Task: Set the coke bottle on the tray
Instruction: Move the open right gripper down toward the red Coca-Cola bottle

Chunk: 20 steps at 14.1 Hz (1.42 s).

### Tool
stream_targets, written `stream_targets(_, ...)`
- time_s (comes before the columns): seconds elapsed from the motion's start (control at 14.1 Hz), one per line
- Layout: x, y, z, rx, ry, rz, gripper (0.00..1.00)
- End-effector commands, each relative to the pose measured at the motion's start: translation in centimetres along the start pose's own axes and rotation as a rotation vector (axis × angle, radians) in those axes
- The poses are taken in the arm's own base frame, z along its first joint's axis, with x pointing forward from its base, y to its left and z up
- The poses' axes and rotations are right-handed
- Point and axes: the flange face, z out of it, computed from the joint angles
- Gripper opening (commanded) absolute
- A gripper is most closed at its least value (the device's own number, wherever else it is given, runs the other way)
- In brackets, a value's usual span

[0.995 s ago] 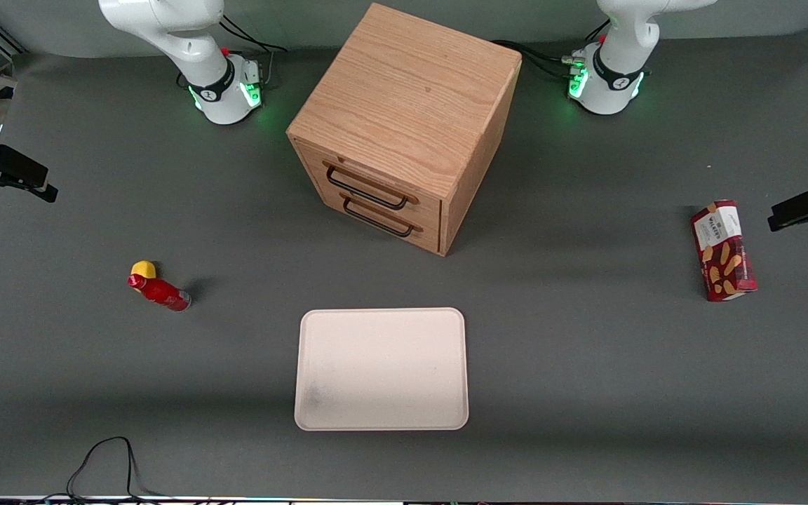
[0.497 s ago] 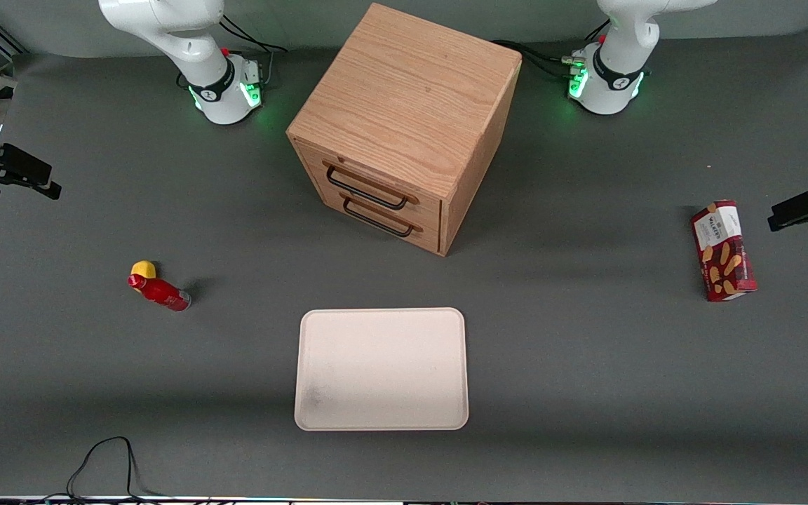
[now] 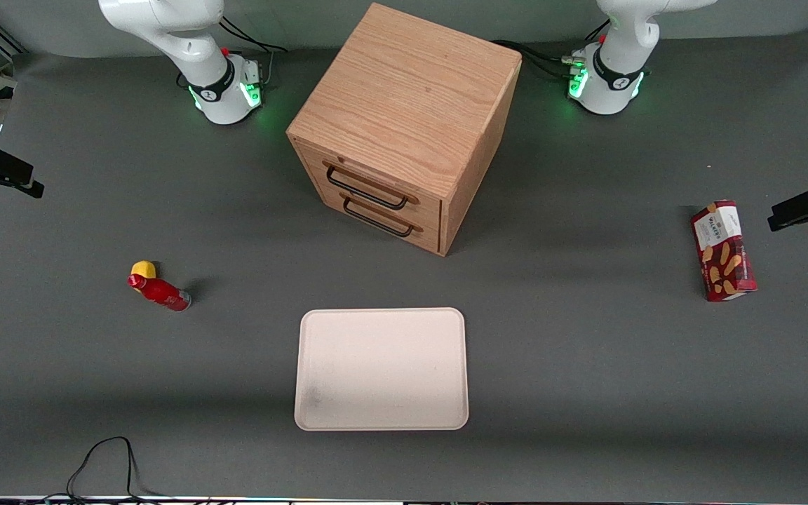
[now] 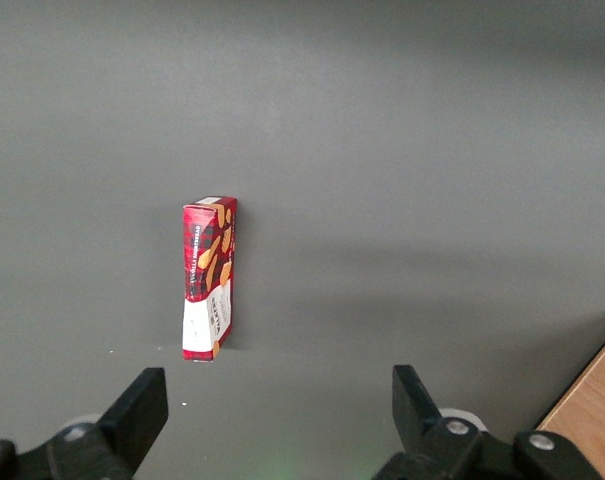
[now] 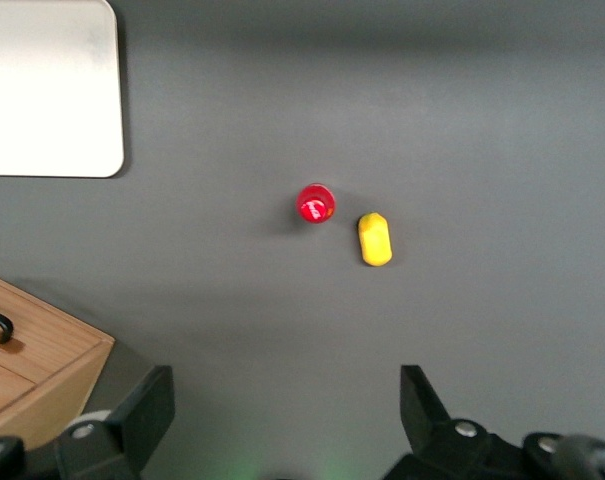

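Coke bottle (image 3: pixel 159 292) stood on the table, apart from the tray (image 3: pixel 381 368).

Front view: the bottle is seen upright toward the working arm's end, touching a yellow lump (image 3: pixel 143 268) and well apart from the tray; the wooden cabinet (image 3: pixel 404 126) is set farther from the camera than the tray; right wrist view: the gripper (image 5: pixel 287 405) is held high above the bottle (image 5: pixel 316 204), fingers (image 5: pixel 142 410) spread wide, nothing gripped; left wrist view: a biscuit box (image 4: pixel 209 277) is shown lying on the table.
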Motion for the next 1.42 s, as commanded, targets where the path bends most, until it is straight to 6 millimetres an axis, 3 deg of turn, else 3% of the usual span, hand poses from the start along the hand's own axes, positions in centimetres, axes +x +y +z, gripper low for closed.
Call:
stream_targets(0.0,-1.2,0.4,0.4,-0.009,0.047,-0.048,1.00)
stream_targets(0.28,0.5,-0.1,1.2,-0.023,0.084,-0.104,1.00)
stream_targets(0.64,0.6,-0.1,1.9,-0.020,0.063,-0.102,1.00)
stream_targets(0.99,3.9,-0.1,8.0,-0.022,-0.020,-0.104,1.00)
stream_targets(1.35,5.0,-0.6,14.3,-0.030,0.006,-0.109,1.00)
